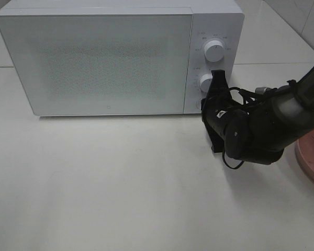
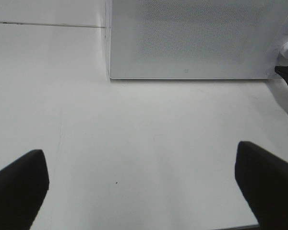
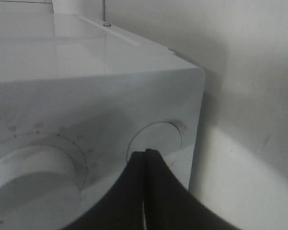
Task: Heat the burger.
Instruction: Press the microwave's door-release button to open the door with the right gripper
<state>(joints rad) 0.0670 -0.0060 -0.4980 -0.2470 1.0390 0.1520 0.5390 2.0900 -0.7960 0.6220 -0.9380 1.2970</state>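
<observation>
Can't see the burger anywhere: not on the counter (image 1: 120, 183), not on the bit of pink plate (image 1: 311, 157) at the right edge. Could be inside the shut microwave (image 1: 94, 57), so can't tell which way from either claw. Closest to the microwave's round button (image 3: 158, 136): the right claw (image 3: 145, 154), pinched tight, tip right at the button, arm low and reaching in from the side. Hanging over the counter out front: the left claw (image 2: 143, 184), spread wide, holding nothing.
</observation>
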